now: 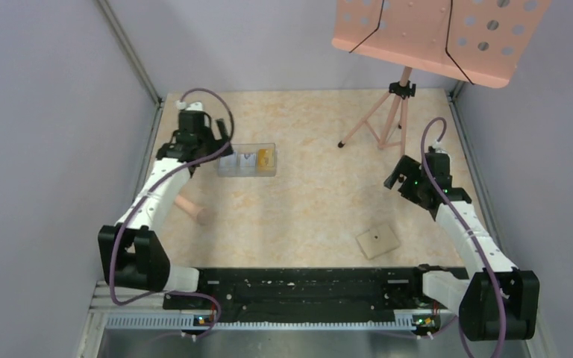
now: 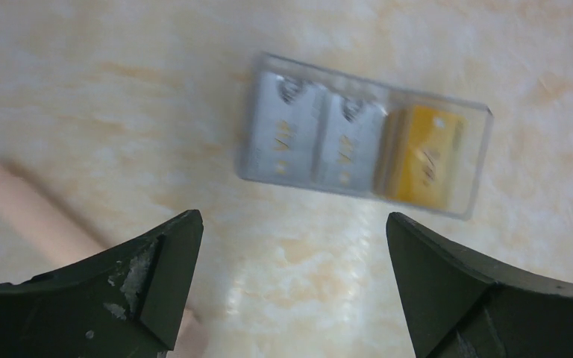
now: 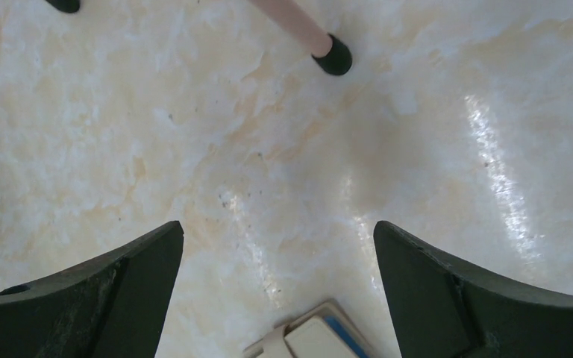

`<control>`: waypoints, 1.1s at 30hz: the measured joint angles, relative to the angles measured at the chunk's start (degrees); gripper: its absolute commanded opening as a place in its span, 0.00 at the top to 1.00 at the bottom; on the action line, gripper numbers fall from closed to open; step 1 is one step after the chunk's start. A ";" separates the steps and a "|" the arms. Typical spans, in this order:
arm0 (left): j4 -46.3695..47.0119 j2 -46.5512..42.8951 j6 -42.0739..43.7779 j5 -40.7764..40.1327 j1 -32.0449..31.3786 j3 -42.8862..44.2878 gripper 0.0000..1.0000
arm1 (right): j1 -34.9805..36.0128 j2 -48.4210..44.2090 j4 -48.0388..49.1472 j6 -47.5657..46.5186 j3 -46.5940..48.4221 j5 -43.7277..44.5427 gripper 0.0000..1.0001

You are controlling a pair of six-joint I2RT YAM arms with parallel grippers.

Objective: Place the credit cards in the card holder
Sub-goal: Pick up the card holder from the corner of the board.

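Credit cards in box far left, rod before box, card holder near right, stand behind it

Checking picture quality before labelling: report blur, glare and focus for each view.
Top external: evenly lit, fairly sharp, the flat tan square wallet distinct. Left wrist: the clear three-compartment plastic box and its cards look soft, blurred. Right wrist: bright glare streaks on the marbled beige tabletop, otherwise crisp.
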 measured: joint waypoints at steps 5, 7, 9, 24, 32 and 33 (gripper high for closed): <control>-1.09 4.50 -1.66 4.04 -15.54 0.02 0.05 | -0.04 1.79 -6.01 1.07 1.62 -5.97 0.02; -0.98 6.80 -3.13 7.23 -21.24 0.24 0.01 | -0.11 2.32 -7.89 1.18 1.86 -7.58 0.02; -0.90 10.12 -4.48 10.91 -26.91 1.42 0.01 | -0.74 2.60 -9.51 1.46 1.86 -9.44 0.02; -2.23 36.00 -7.69 36.68 -50.99 21.11 0.04 | -4.76 -10.34 -20.09 10.25 -6.23 -16.28 0.05; 1.64 38.51 -11.98 44.09 -49.86 21.11 0.08 | -4.76 -18.03 -22.64 16.79 -13.40 -23.02 0.17; 2.12 39.12 -12.24 44.92 -49.79 21.16 0.09 | -4.76 -18.29 -22.88 17.59 -14.03 -23.45 0.18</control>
